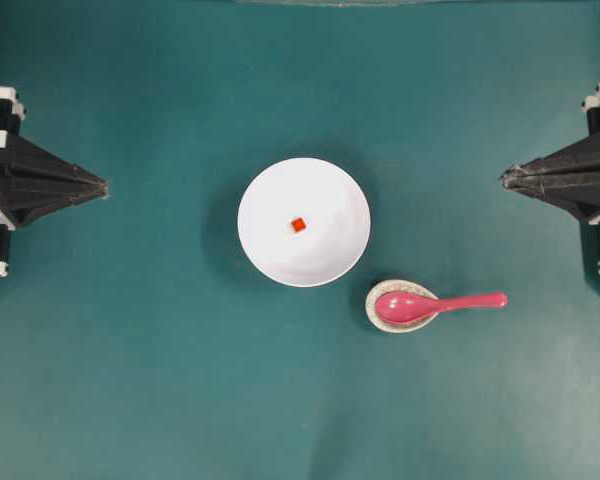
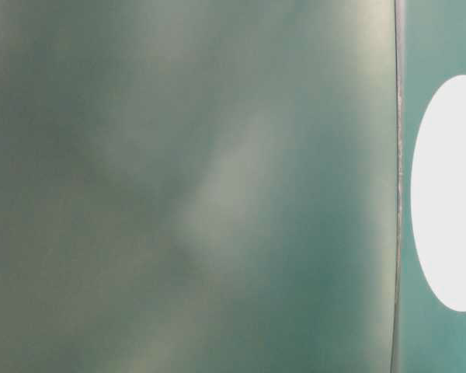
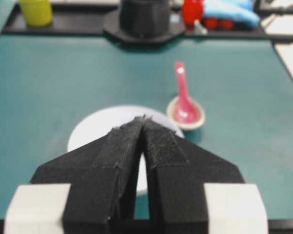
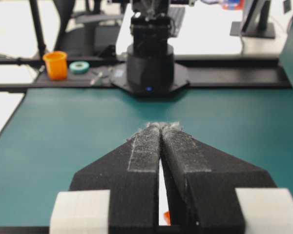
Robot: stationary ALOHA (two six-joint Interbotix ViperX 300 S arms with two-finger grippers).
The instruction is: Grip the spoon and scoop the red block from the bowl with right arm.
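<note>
One speckled dish [image 1: 400, 306] cradles the spoon [image 1: 435, 304] beside the bowl [image 1: 303, 221].

Red block [image 1: 298, 225] in white bowl [image 1: 304, 221], pink spoon [image 1: 438, 304] beside it

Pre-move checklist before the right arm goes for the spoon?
1. Spoon reachable: handle points toward the right arm's side, scoop resting in the speckled dish. Ok.
2. Red block in the bowl: near centre. Ok.
3. Right gripper ready to grasp: fingers shut, must open first. Not ok.
4. Left gripper out of the way: shut, parked at the left edge. Ok.
5. Path from right gripper to handle: bare mat. Ok.
</note>
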